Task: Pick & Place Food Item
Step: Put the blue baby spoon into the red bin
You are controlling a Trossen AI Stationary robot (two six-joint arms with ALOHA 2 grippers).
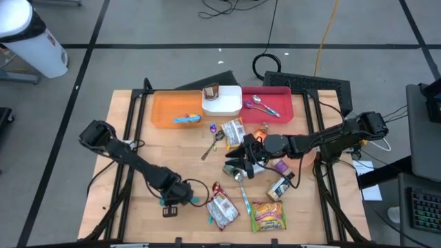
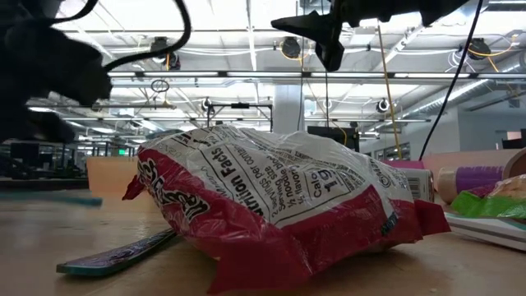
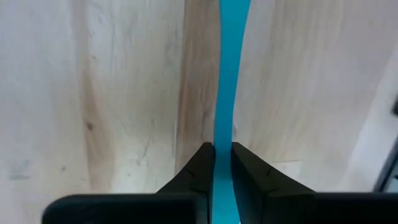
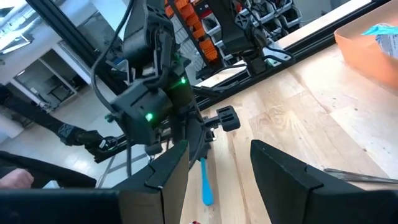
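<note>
Left gripper (image 1: 180, 200) low near the table's (image 1: 131, 131) front edge, fingers (image 3: 198, 168) pinched tight on a flat blue utensil handle (image 3: 225, 93) just above the wood. Right gripper (image 1: 238, 164) raised over mid-table, fingers (image 4: 283, 171) parted about halfway with nothing between them. Red-and-white snack bag (image 1: 222, 209) lies at the front edge, just beside the left gripper; orange tray (image 1: 165, 110) sits at the back edge.

Two trays (image 1: 165, 117) sit side by side at the table's (image 1: 131, 131) far edge. A white box (image 1: 224, 103) rests between them. Food packets (image 1: 222, 209) and spoons (image 1: 212, 146) lie scattered nearer, right of centre.
</note>
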